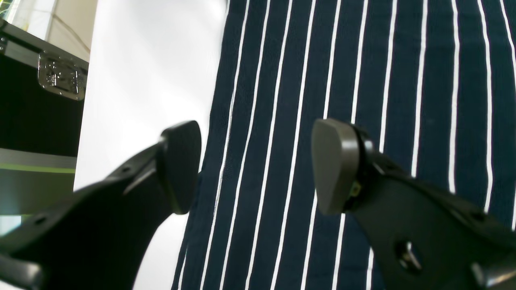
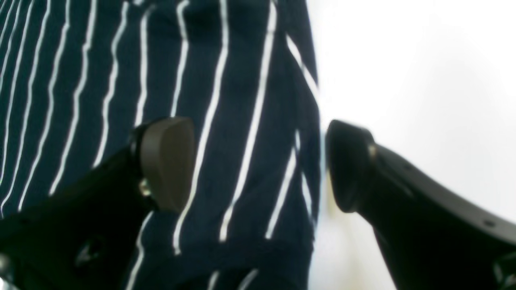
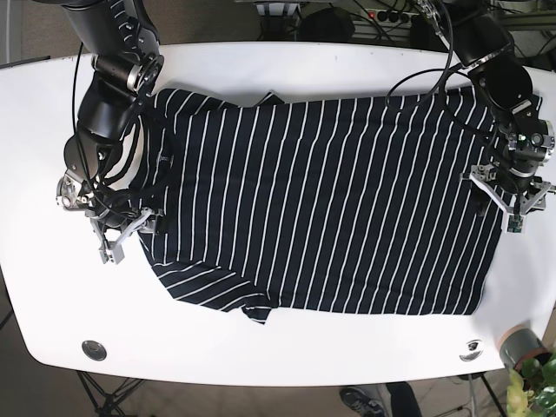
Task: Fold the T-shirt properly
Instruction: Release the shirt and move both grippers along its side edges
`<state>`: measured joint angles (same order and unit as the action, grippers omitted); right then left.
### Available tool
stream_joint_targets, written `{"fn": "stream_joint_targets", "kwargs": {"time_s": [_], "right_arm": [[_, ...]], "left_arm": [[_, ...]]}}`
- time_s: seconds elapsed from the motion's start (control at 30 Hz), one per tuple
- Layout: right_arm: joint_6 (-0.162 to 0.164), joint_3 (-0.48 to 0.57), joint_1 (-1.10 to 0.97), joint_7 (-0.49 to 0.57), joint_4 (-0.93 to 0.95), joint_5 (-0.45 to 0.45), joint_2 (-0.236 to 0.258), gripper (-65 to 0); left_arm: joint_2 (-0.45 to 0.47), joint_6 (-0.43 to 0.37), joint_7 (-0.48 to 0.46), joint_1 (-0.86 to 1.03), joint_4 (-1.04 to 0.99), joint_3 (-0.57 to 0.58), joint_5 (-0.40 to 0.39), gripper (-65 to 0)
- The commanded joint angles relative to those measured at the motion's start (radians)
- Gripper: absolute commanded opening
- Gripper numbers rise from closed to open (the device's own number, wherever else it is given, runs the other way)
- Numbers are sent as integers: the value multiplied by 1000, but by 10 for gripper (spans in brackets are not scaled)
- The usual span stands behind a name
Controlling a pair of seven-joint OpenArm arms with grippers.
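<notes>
Left gripper (image 1: 256, 165) first, from its own wrist cam: jaws are spread wide with nothing between them, hanging over the side edge of the T-shirt (image 1: 363, 100). One finger sits over the bare white table (image 1: 149, 72), the other over the navy fabric with thin white stripes, so the shirt's edge runs right up through the gap. I can't tell from this angle if the pads are touching the cloth. Off at the far left edge there's a black case (image 1: 36, 104) with a metal latch.

Right wrist cam is blurrier. The right gripper (image 2: 260, 165) is also splayed open, holding nothing. Same sort of setup mirrored — one finger over the striped cloth, the other over plain table, with the shirt's edge and what looks like a hem band in between.

Base view gives the whole picture: the shirt is laid out mostly flat across the middle of the white table, long side running left to right. Its bottom-left corner is a bit rumpled and folded over, and there's a small bunch of cloth along the top edge. The right gripper is at the shirt's left edge in this view, the left gripper at its right edge — well apart, one at each end. A small metal can (image 3: 519, 346) with a plant (image 3: 539, 387) beside it pokes in at the bottom right.
</notes>
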<state>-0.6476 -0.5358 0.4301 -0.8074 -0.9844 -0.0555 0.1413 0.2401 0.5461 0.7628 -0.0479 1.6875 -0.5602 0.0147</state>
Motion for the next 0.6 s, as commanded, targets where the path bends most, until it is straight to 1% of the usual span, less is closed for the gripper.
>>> {"fn": "stream_joint_targets", "kwargs": {"time_s": [0.0,0.07,0.13,0.27,0.3,0.37,0.47,0.57], "right_arm": [[-5,1,13,23,-8,-10,-15,-162],[-4,1,8,56,-6,-2,-30,-162],[-4,3,8,75,-1,-2,-35,-162],[-4,3,20,82,51,-10,-36,-162],[-4,3,26,92,63,-10,-36,-165],[-4,3,29,112,81,-10,-36,-193],[-4,3,42,133,118,-10,-36,-308],[-4,3,48,135,143,-8,-35,-468]], "left_arm": [[17,-8,-21,-16,15,-5,-6,-257],[20,-8,-21,-16,15,-5,-6,-257],[20,-8,-21,-16,15,-4,-6,-257],[21,-11,-22,-20,15,-4,-6,-256],[21,-13,-22,-36,13,-5,-6,-256],[21,-13,-22,-63,-16,-8,-6,-256],[43,-13,-22,-119,-96,-10,-6,-254],[83,-14,-24,-171,-211,-5,-6,-253]]}}
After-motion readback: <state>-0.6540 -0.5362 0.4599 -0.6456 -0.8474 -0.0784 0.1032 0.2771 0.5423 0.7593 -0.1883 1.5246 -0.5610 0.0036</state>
